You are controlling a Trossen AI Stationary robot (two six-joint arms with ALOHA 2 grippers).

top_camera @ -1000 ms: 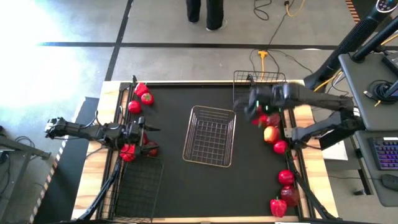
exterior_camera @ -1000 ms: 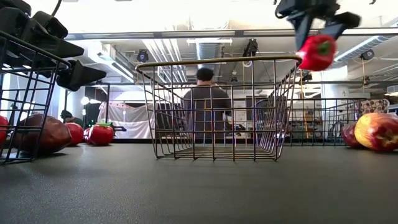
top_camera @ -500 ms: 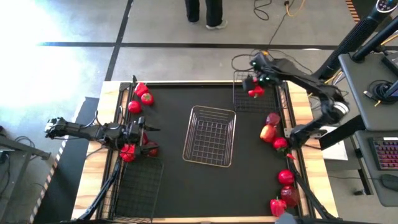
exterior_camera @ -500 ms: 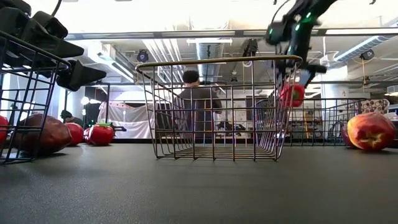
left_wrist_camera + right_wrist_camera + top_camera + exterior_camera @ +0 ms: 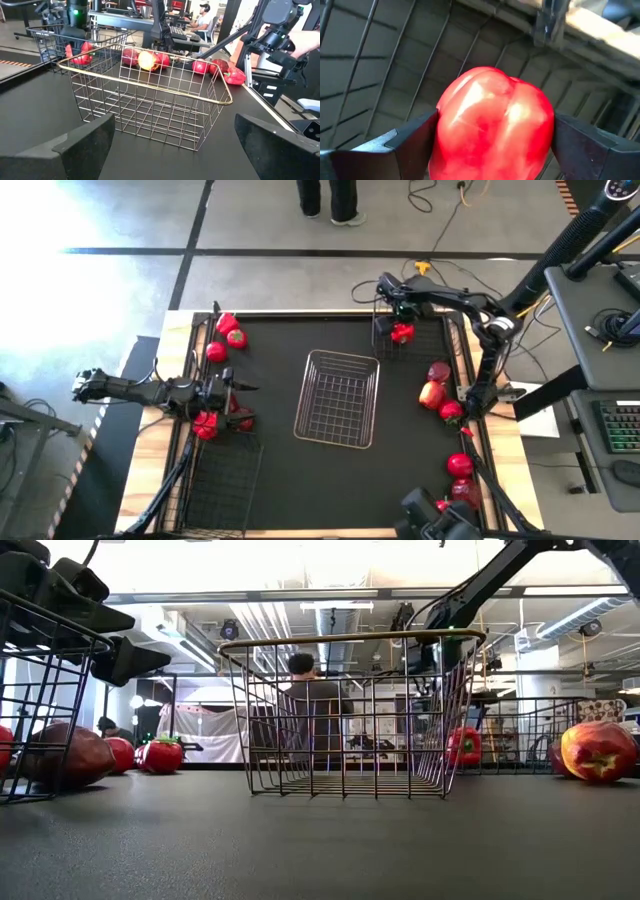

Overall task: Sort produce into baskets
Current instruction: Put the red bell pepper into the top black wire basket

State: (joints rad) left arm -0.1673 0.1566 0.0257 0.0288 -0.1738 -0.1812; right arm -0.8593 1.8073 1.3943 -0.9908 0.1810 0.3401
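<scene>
My right gripper [image 5: 400,318] reaches down into the black wire basket [image 5: 432,340] at the table's far right corner. It is shut on a red bell pepper [image 5: 402,333], which sits low in that basket [image 5: 463,745]. My left gripper [image 5: 243,388] waits open and level at the table's left, facing the silvery basket [image 5: 338,398] in the middle. A second black basket [image 5: 222,480] stands at the near left. Apples and tomatoes [image 5: 433,393] lie along the right edge. More red produce [image 5: 228,332] lies at the far left. My right gripper pinches the bell pepper by its two bulging sides [image 5: 445,125] between its two fingers [image 5: 415,142], coming from above and pointing steeply down. The pepper sits low inside the far right basket. Whether it rests on the basket's floor, I cannot tell.
Red peppers [image 5: 208,423] lie right by my left gripper. Further red fruit [image 5: 460,465] and a pepper [image 5: 447,510] lie at the near right. A dark object [image 5: 430,520] juts in over the near edge. A person stands on the floor beyond the far edge [image 5: 330,200].
My right gripper has carried the bell pepper from high above the row of fruit on the right toward the far edge. It has then gone down into the far right black basket, tipping more steeply downward. The pepper now sits low in the basket.
</scene>
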